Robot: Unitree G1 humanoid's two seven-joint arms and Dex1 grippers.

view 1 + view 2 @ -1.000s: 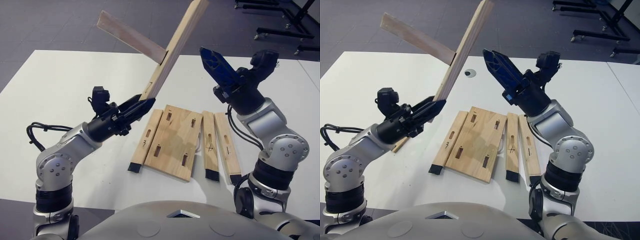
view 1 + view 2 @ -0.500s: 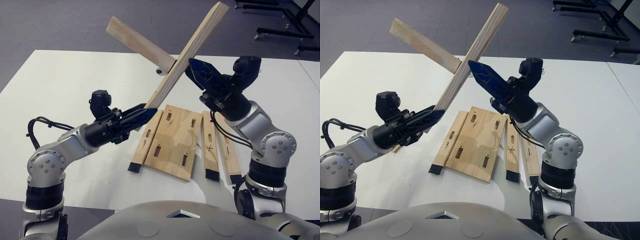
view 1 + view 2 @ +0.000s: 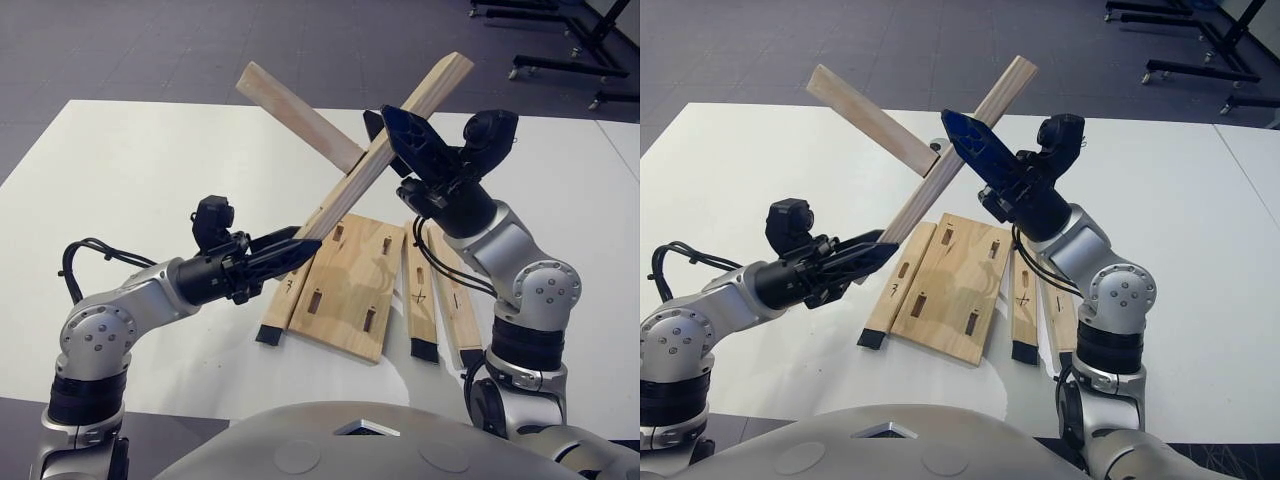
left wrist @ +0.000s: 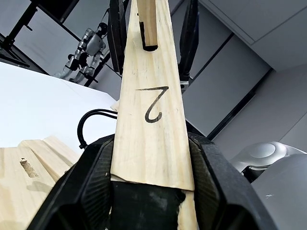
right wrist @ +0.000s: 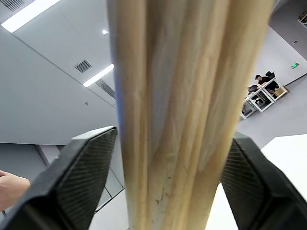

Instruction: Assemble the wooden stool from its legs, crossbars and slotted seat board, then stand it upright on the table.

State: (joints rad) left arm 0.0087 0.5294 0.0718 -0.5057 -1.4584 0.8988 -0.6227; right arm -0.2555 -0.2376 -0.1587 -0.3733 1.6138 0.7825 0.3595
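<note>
My left gripper (image 3: 290, 250) is shut on the black-tipped foot of a wooden leg (image 3: 400, 115) marked 2 (image 4: 151, 120), holding it slanted up and to the right above the table. A crossbar (image 3: 295, 105) sits in the leg's slot (image 4: 147, 19) and sticks out up and to the left. My right gripper (image 3: 385, 125) clasps the same leg just above that joint, one finger on each side of the wood (image 5: 177, 120). Below, the slotted seat board (image 3: 350, 285) lies flat.
One loose leg (image 3: 293, 280) lies left of the seat board, and two more (image 3: 419, 290) (image 3: 452, 290) lie to its right, all near the front of the white table (image 3: 130, 180). Wheeled frames (image 3: 570, 50) stand on the floor far behind.
The left arm has tilted the leg and crossbar lower and to the right. The right gripper swung left to the leg and now has it between its fingers.
</note>
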